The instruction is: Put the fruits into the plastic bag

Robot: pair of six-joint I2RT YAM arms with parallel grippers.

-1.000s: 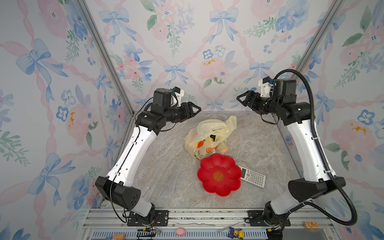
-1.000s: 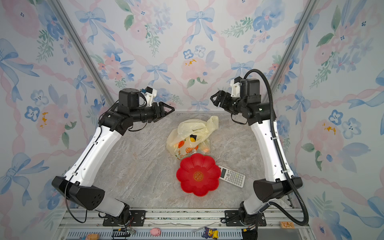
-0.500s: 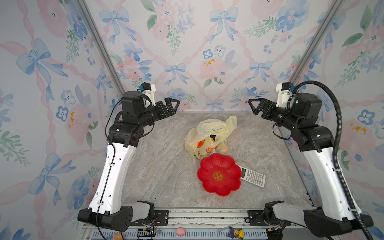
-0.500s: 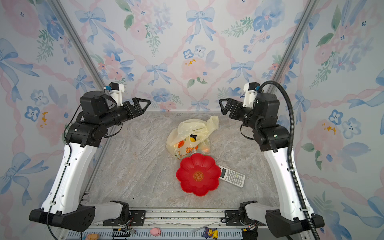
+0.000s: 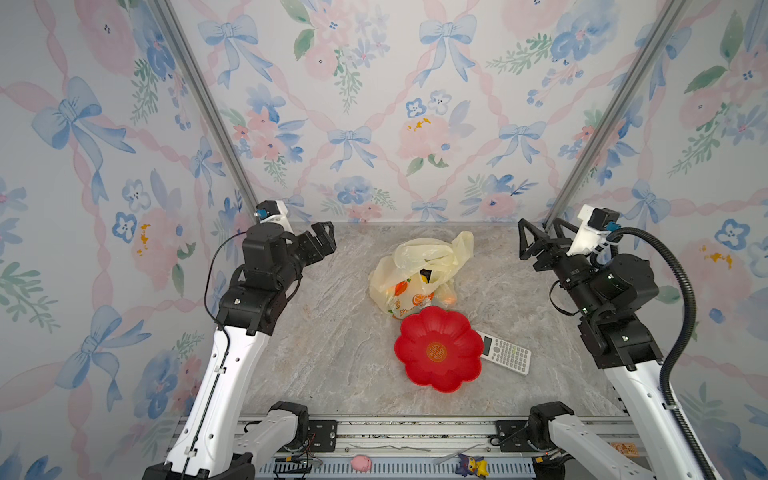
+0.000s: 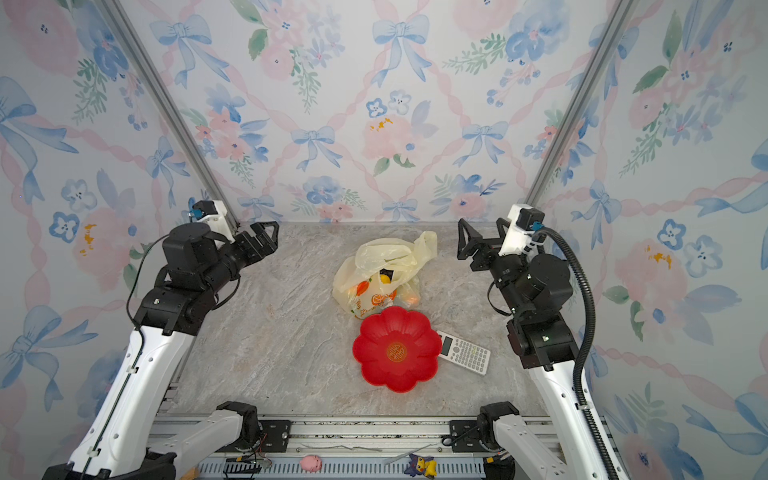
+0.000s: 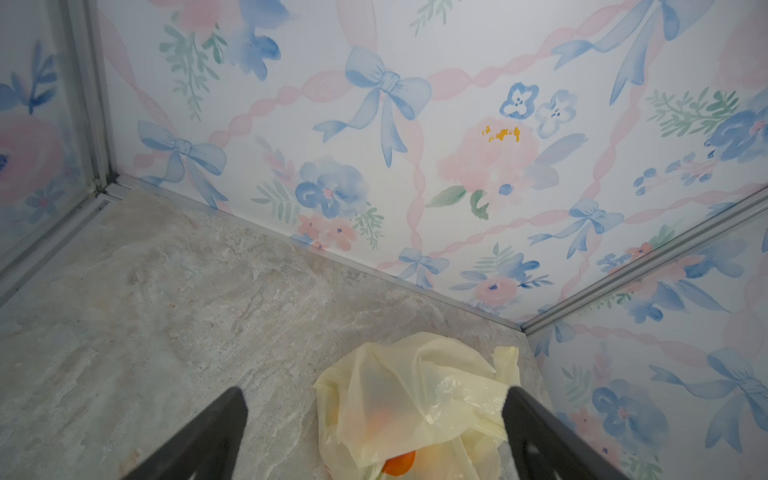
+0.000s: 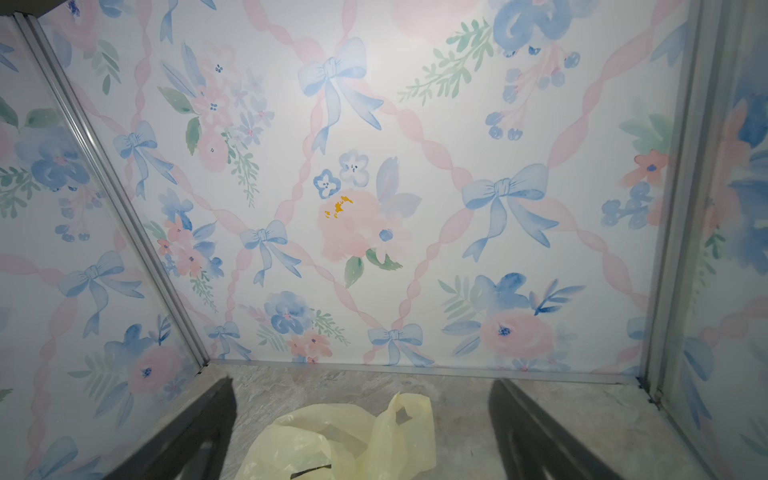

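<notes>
The plastic bag point(image 5: 417, 266) point(image 6: 380, 262) lies crumpled at the back middle of the table, pale yellow with orange fruit prints. The fruits show only in part inside it: a yellow one point(image 5: 426, 277) at the bag's mouth and an orange-coloured one point(image 5: 449, 296) point(image 7: 400, 462) through the film. My left gripper point(image 5: 328, 239) point(image 6: 269, 237) hangs open at the back left, well apart from the bag. At the back right my right gripper point(image 5: 539, 227) point(image 6: 481, 227) is open and empty too. Both wrist views look over the bag point(image 7: 415, 407) point(image 8: 345, 440) between wide-apart fingers.
A red flower-shaped dish point(image 5: 415, 345) point(image 6: 374, 345) sits just in front of the bag, with a white calculator point(image 5: 505, 354) point(image 6: 464, 353) touching its right side. Small toys point(image 5: 360, 462) lie on the front rail. Patterned walls close in the back and both sides.
Both arms have drawn back from above the bag, outward to the left and right. The left gripper's jaws have spread wider. The bag, dish and calculator have not moved.
</notes>
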